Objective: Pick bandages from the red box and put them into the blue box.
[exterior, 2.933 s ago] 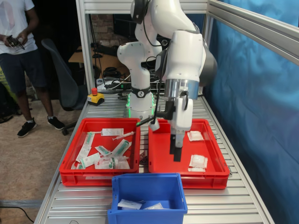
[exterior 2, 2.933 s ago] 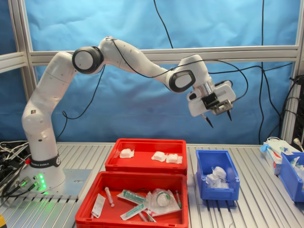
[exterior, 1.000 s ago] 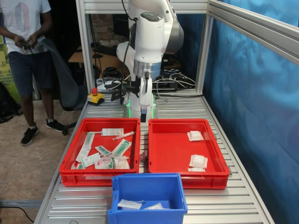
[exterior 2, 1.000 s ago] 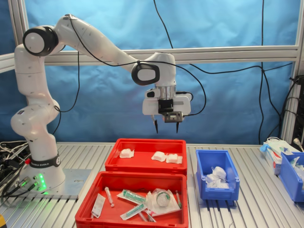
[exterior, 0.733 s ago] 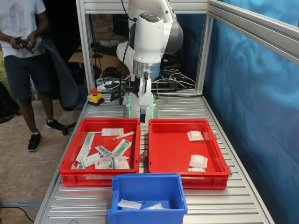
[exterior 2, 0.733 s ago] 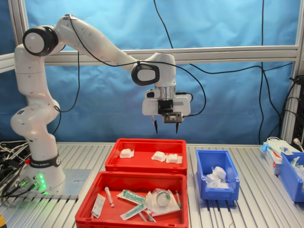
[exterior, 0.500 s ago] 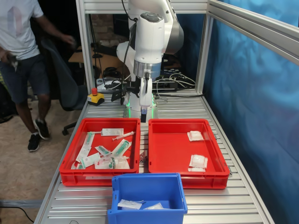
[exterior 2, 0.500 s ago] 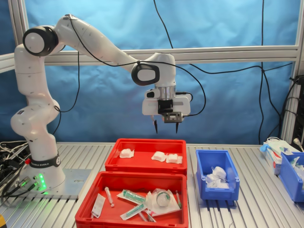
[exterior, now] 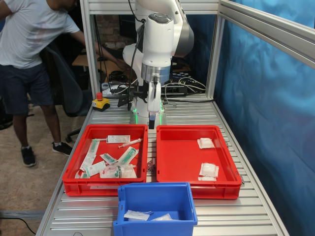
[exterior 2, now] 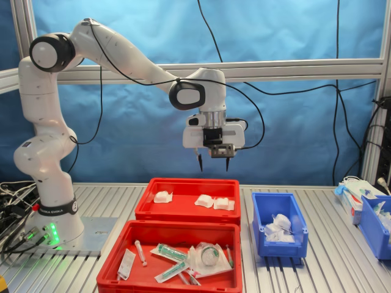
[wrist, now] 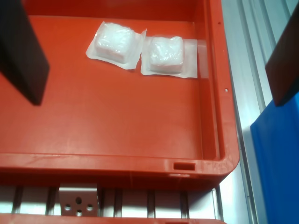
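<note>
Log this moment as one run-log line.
gripper: open, empty, above red box | bandages: three in red box | blue box: holds packets

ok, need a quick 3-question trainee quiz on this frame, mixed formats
1. True or false: the gripper is holding a bandage.
2. In the second exterior view, how many bandages lie in the red box? A) one B) three C) six
3. Fill in: the bandages already moved lie in the ____ box.

Key: 1 false, the jaws stand open and empty above the red box. 2 B. 3 blue.
</note>
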